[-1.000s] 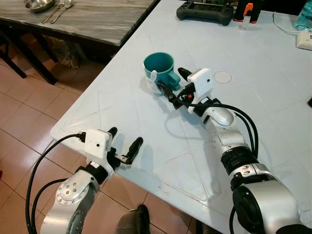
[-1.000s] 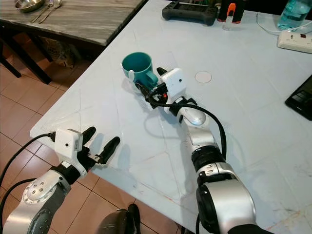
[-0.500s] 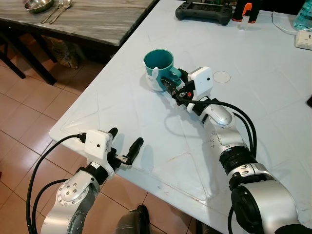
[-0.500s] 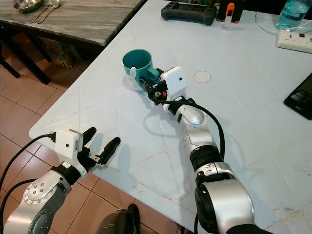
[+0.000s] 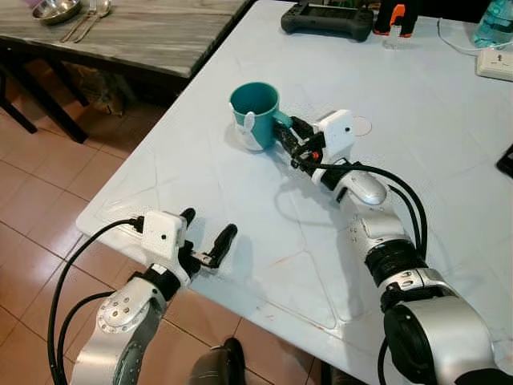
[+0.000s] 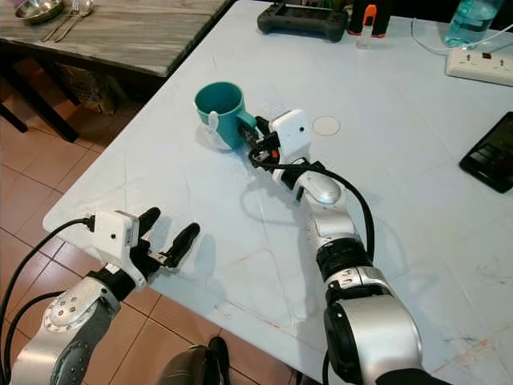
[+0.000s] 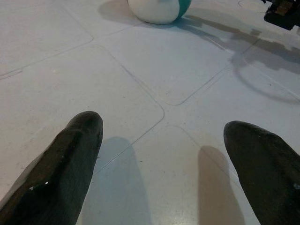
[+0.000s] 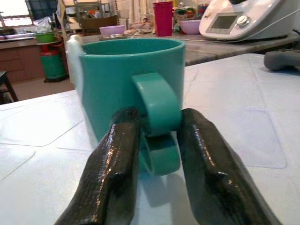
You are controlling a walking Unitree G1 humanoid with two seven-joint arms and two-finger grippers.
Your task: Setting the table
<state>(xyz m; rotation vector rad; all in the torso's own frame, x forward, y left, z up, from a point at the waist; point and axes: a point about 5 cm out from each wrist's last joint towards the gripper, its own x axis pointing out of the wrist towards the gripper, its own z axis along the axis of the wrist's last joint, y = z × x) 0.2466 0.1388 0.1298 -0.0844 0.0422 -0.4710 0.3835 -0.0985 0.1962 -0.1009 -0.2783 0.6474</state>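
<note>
A teal mug (image 5: 255,115) with a white patch on its side stands upright on the white table (image 5: 240,208). My right gripper (image 5: 288,136) has its two black fingers (image 8: 117,159) on either side of the mug's handle (image 8: 158,117), shut on it. Near the table's front corner my left gripper (image 5: 207,241) hovers open, nothing between its fingertips (image 7: 70,154). The mug's lower body (image 7: 159,9) lies far ahead in the left wrist view.
A black controller (image 6: 300,20), a small orange-capped item (image 6: 367,16), a bottle (image 6: 465,20) and a power strip (image 6: 481,64) sit at the table's far edge. A black phone (image 6: 489,152) lies at the right. A wooden table (image 5: 128,32) with bowl and cutlery stands behind left.
My right gripper has moved in on the mug's handle and shut around it. The mug has shifted slightly away. The left arm has stayed put.
</note>
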